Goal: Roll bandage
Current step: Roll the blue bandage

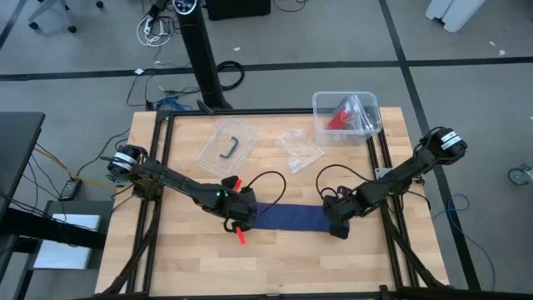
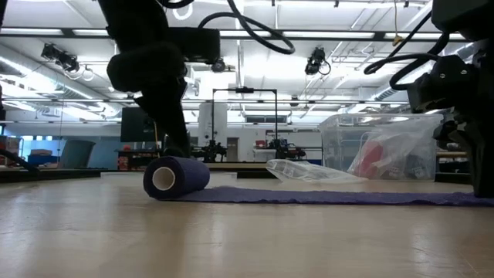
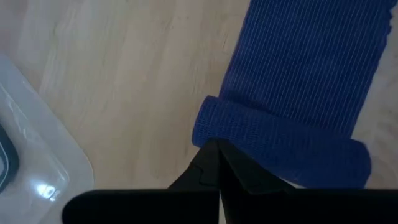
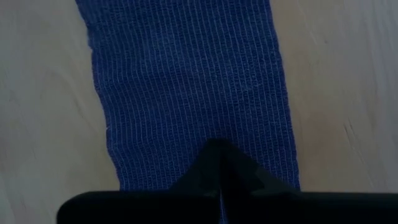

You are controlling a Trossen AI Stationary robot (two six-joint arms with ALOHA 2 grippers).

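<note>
Counter point(image 2: 231, 239) bare wood up front in the low view; next back is the roll point(image 2: 176, 177), the wound end of the bandage point(image 1: 291, 218), flat tail running off toward the right claw.

Left claw point(image 3: 217, 152) fingers pressed shut, tip touching the roll's near edge, holding nothing. Right claw point(image 4: 217, 149) also closed tight, tip down on the flat strip at the end far from the roll; looks like it pins rather than grips. Can't tell how hard it presses.

Step in hand, my read: rolling underway, maybe a quarter wound, most of the strip still flat.

Doing it well:
- Push the roll with the left claw along the strip toward the right claw, low and steady, so the roll turns instead of skidding.
- Keep the push centred on the roll; an off-centre push will likely cone it or walk it off the strip's line.
- Right claw should keep the tail taut and flat, else slack will wrinkle under the roll.
- Soft ribbed fabric, probably unwinds if the left claw lifts away, so keep contact.

Bin point(image 1: 346, 117) with red item, bag point(image 1: 299, 147) and lid point(image 1: 226, 147) sit beyond the bandage, well apart from it, no obstruction.
</note>
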